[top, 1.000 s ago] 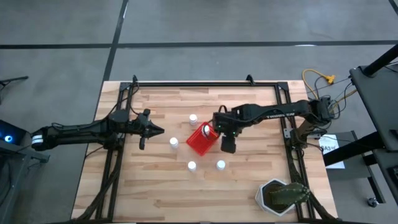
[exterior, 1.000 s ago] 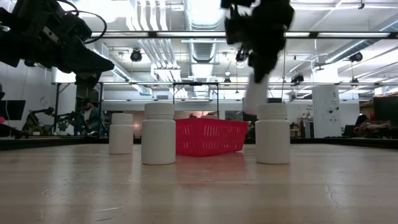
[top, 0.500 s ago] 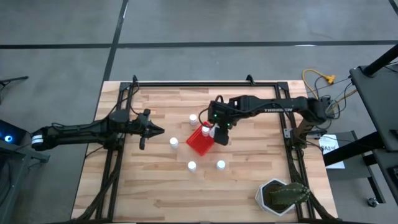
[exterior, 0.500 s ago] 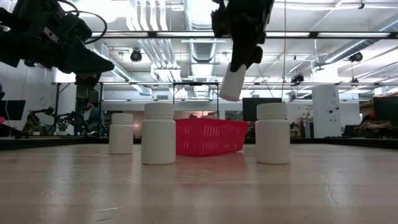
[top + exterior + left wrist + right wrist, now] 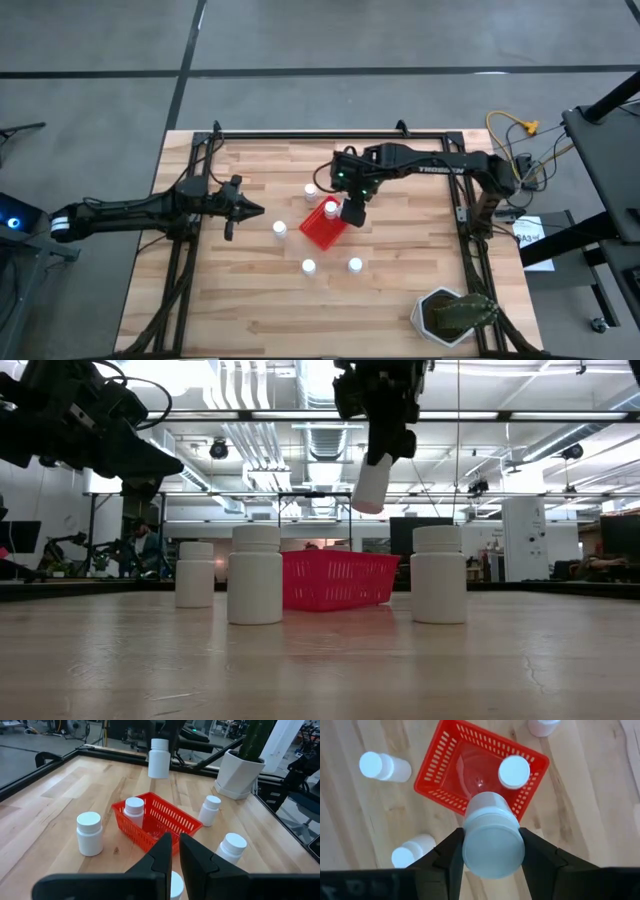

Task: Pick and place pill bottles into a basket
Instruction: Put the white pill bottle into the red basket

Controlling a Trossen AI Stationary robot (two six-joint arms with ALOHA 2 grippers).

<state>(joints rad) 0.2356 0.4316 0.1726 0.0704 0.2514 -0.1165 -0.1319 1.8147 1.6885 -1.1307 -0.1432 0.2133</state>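
Note:
My right gripper hangs over the red basket, shut on a white pill bottle. In the high view the gripper hides that bottle. One bottle stands inside the basket at a corner. Other bottles stand upright on the wooden table around the basket: one far of it, one to its left, and two near of it. My left gripper waits shut at the table's left, touching nothing. My right gripper pinches the bottle between its two fingers, on opposite sides of its cap end. The fingers come from above, slanting steeply down. The bottle hangs below them, lifted clear, a little tilted, its bottom toward the basket.
A pot with a green plant stands at the table's near right corner. Black frame rails run along the table's far, left and right sides. Bare wood lies near of the bottles.
My right gripper has risen and gone toward the table's left and far edges with the bottle. The bottle, which hung a little lower beside the basket, now hangs tilted high over it. My left gripper has kept still.

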